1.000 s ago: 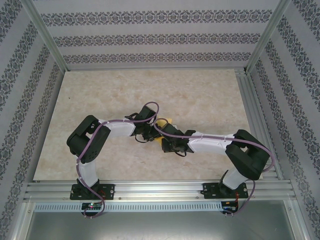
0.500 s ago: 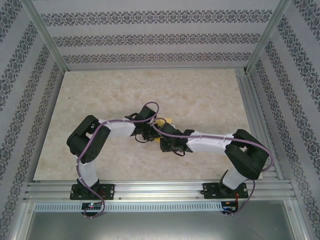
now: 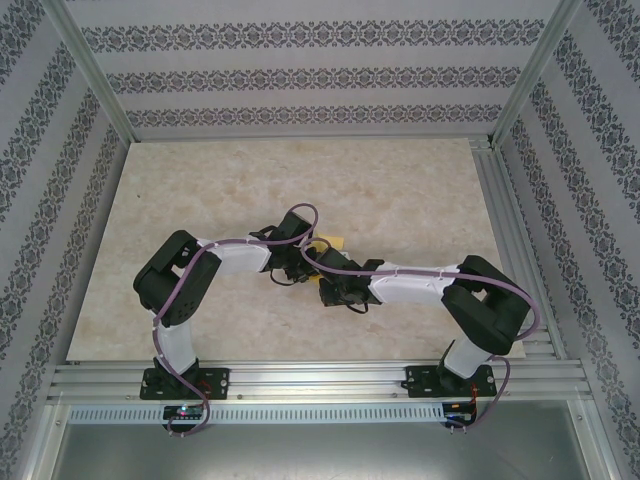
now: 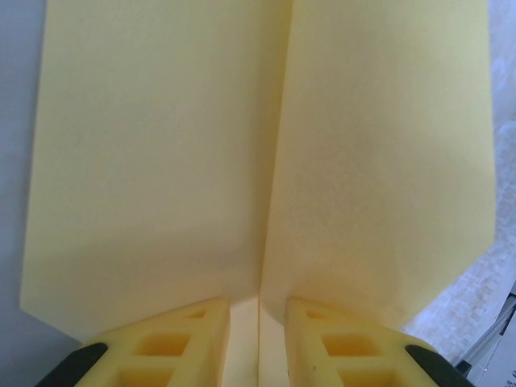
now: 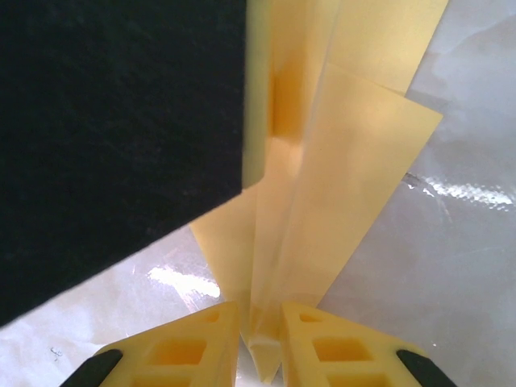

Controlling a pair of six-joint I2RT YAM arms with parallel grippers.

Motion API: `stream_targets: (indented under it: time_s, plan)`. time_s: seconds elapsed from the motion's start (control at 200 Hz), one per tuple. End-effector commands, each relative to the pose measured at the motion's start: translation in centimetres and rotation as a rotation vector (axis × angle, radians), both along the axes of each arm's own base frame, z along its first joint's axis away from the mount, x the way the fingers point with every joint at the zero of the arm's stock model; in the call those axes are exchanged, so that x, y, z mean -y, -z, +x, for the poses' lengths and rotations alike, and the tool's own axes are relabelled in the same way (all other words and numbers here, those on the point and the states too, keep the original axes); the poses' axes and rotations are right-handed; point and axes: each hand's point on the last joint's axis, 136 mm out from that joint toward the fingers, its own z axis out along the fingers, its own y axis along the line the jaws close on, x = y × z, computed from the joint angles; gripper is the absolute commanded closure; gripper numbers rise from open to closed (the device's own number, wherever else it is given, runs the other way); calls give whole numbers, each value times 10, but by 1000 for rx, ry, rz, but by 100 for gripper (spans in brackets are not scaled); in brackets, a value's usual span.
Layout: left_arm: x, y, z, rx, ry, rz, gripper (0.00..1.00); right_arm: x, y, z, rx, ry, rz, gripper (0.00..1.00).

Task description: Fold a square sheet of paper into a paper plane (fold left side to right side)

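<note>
From above, the beige marbled desk (image 3: 400, 190) is sitting inside a booth, patterned striped wallpaper (image 3: 300, 75) running round three sides and an aluminium frame (image 3: 300, 380) crossing the near edge. Both arms are reaching inward and meeting mid-desk. The left hand (image 3: 293, 265) and right hand (image 3: 335, 290) are crowding together there, and a sliver of the yellow paper plane (image 3: 328, 242) is peeking out just behind them.

Over to the left wrist: the paper plane (image 4: 161, 161) is spreading up in two flaps either side of a centre crease. The left hand (image 4: 258, 343) is pinching that crease, its yellow fingers (image 4: 173, 351) nearly together. Pale desk (image 4: 16, 121) is showing along the left edge.

Now the right wrist: the right hand (image 5: 260, 347) is nipping the paper's pointed end, layered folds fanning upward (image 5: 339, 177). A black shape (image 5: 105, 121) is looming at upper left, and the glossy marbled desk (image 5: 451, 242) is catching light on the right.
</note>
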Motion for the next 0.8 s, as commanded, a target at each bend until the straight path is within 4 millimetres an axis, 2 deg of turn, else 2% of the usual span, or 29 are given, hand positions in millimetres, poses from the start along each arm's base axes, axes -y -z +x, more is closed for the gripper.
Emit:
stream_targets:
  time_s: [0.0, 0.465, 0.679, 0.799]
  plan:
    - [-9, 21, -7, -49, -5, 72, 72, -6, -2, 1, 8, 0, -5, 81]
    - [-9, 21, -6, -47, -5, 75, 72, -5, -7, 1, 17, 3, 13, 93]
    - [-10, 22, -7, -49, -9, 77, 72, -3, -10, 0, 21, 3, 25, 95]
    - [-10, 22, -7, -49, -9, 77, 72, -5, -11, 0, 14, 12, 67, 100]
